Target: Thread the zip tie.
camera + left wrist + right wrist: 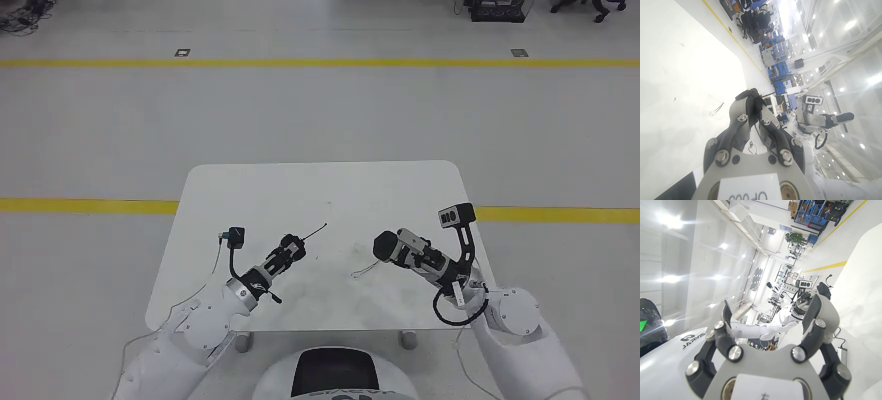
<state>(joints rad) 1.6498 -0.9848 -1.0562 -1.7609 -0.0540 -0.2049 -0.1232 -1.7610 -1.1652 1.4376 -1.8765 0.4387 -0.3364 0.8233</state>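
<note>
Your left gripper (297,243) sits nearest, raised over the near half of the white table (300,185), with its fingers pinched together on a thin black zip tie (314,233). The free end of the tie sticks out past the fingertips, pointing up and away towards the middle of the table. I cannot tell whether that end is the head or the tail.

Your right gripper (382,245) is across from it noticeably higher up. Its fingers are spread wide with nothing between them, and it is turned towards the left one but well apart from it. Below and between the two, closer to the right gripper, a short dark strand (360,269) lies flat on the table. It may be a second tie or a scrap; I cannot say which.

My read is that threading has not yet begun: one end is held, no loop is formed, and the other arm has nothing in its grasp.

Next you would need to bring the right gripper in to take the tie's free end. Then bend the tie round so that the tail lines up squarely with the slot in the head. The tie is thin and springy, so take a firm grip close to the tip and make the approach slowly.
</note>
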